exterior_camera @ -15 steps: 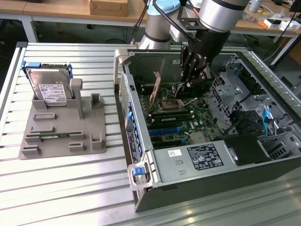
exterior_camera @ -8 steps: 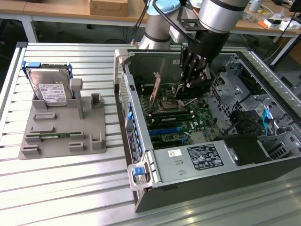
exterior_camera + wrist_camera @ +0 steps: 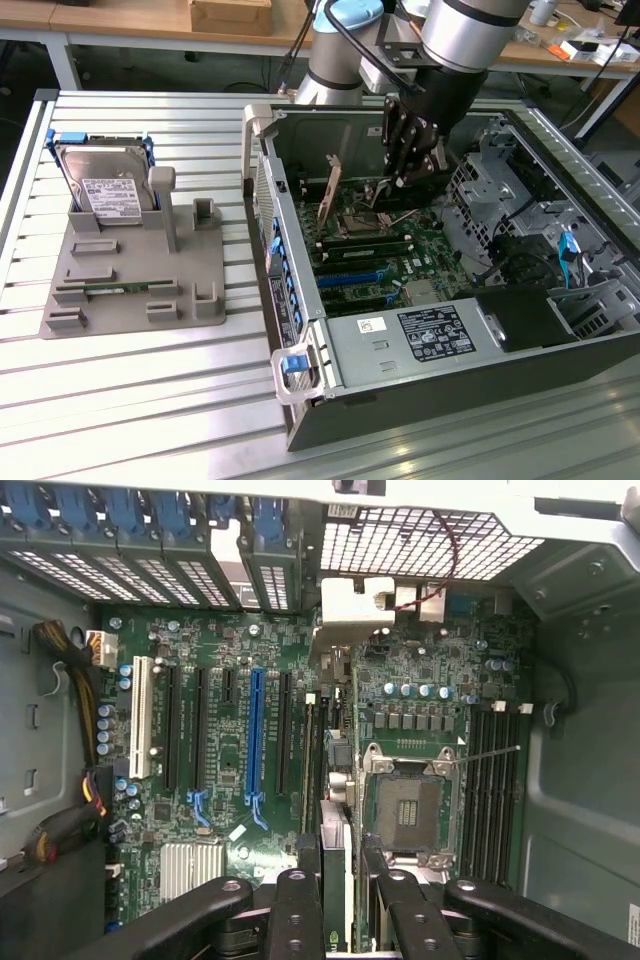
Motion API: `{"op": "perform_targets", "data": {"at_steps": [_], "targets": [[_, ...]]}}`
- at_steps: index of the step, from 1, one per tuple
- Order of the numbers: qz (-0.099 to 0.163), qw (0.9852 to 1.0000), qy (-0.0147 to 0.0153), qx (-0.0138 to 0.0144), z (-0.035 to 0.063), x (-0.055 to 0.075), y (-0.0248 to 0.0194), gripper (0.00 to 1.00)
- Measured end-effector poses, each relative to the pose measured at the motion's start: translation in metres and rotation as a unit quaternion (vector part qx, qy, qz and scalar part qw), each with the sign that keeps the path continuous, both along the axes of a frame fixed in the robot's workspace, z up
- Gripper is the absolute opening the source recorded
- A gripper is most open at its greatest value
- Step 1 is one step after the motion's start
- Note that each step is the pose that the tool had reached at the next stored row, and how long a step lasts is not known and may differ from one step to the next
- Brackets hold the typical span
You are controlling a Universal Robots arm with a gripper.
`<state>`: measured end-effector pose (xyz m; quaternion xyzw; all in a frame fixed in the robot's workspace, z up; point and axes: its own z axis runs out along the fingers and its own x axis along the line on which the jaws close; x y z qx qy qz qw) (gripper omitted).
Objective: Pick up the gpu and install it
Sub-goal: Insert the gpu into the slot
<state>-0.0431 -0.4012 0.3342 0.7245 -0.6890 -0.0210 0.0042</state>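
The tool was clenched on the gpu, seen edge-on as a thin green card with a silver bracket, above the motherboard.

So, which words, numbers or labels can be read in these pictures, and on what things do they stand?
None can be read.
Hard drive white label: print too small.
Power supply white sticker and black label: print too small.
Motherboard: markings too small.
Case side sticker: print too small.
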Motion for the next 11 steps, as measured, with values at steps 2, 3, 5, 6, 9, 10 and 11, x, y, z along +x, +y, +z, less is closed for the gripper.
{"op": "perform_targets", "data": {"at_steps": [2, 3, 5, 6, 9, 10, 11], "targets": [[0.0, 1.0, 0.0, 0.0, -0.0005, 0.0, 0.0, 0.27], [0.0, 1.0, 0.0, 0.0, -0.0007, 0.0, 0.0, 0.27], [0.0, 1.0, 0.0, 0.0, -0.0012, 0.0, 0.0, 0.27], [0.0, 1.0, 0.0, 0.0, -0.0013, 0.0, 0.0, 0.27], [0.0, 1.0, 0.0, 0.0, -0.002, 0.0, 0.0, 0.27], [0.0, 1.0, -0.0001, 0.0, -0.0027, 0.0, 0.0, 0.27], [0.0, 1.0, 0.0, -0.0006, -0.0034, 0.0, 0.0, 0.27]]}}
